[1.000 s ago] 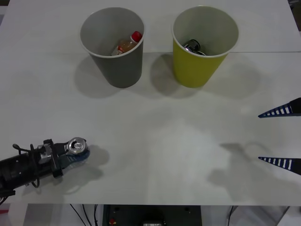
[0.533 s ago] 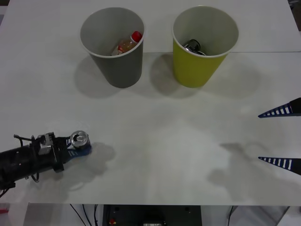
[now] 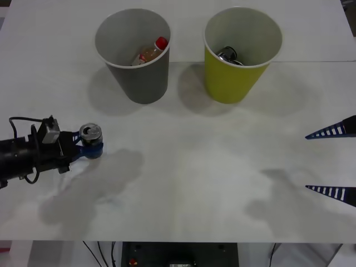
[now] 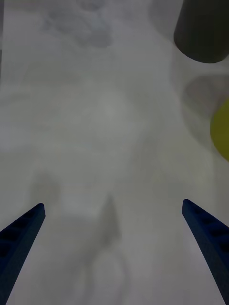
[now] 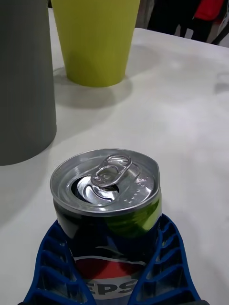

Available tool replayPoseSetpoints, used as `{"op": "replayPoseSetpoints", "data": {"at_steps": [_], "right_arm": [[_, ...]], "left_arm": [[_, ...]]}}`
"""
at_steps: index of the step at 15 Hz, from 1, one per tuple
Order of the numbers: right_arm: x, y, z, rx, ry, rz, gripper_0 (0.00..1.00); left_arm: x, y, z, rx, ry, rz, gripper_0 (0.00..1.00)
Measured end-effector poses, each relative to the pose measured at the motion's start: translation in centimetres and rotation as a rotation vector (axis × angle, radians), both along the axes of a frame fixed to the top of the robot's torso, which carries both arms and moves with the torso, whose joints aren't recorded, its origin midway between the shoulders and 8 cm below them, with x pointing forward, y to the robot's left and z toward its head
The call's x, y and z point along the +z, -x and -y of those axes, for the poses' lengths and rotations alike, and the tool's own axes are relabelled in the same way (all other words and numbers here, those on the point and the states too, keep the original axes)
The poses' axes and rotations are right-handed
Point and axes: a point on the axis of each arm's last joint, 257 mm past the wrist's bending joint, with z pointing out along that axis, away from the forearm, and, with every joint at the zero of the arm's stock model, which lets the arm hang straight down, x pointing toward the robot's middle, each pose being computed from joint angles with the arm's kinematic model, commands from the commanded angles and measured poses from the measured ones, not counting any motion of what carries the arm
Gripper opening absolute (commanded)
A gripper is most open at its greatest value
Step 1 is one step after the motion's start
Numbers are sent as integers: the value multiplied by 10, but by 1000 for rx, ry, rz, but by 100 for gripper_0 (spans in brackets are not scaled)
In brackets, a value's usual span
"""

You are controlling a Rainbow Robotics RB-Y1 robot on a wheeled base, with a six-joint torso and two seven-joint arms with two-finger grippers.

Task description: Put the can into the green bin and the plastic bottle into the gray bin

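Note:
My left gripper (image 3: 90,147) is shut on the can (image 3: 90,132), an upright dark can with a silver pull-tab top. It hangs above the table's left side, its shadow lying below. In the left wrist view the can (image 5: 107,190) sits between the blue fingers (image 5: 52,259). The gray bin (image 3: 136,75) stands at the back left with the plastic bottle (image 3: 151,52) inside, red cap up. Right of it, the green bin (image 3: 233,83) holds another silvery can (image 3: 228,55). My right gripper (image 3: 307,162) is open at the right edge, nothing between its fingers.
The left wrist view has the gray bin (image 5: 24,81) close beside the held can and the green bin (image 5: 95,38) farther off. From the right wrist view, the right gripper (image 4: 112,204) faces bare white table, with the gray bin (image 4: 202,28) and green bin (image 4: 222,128) beyond.
My left gripper has risen from the table with the can and moved back from the front edge towards the bins. The right arm has stayed still.

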Motion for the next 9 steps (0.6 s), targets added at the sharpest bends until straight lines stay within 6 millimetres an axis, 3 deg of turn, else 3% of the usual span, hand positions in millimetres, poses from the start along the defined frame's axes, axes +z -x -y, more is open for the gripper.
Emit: {"op": "replayPoseSetpoints", "data": {"at_steps": [4, 9], "right_arm": [[0, 0, 0, 0, 0, 0, 100], [0, 0, 0, 0, 0, 0, 100]], "left_arm": [[22, -7, 19, 10, -114, -38, 0], [47, 2, 54, 24, -224, -67, 0]]}}
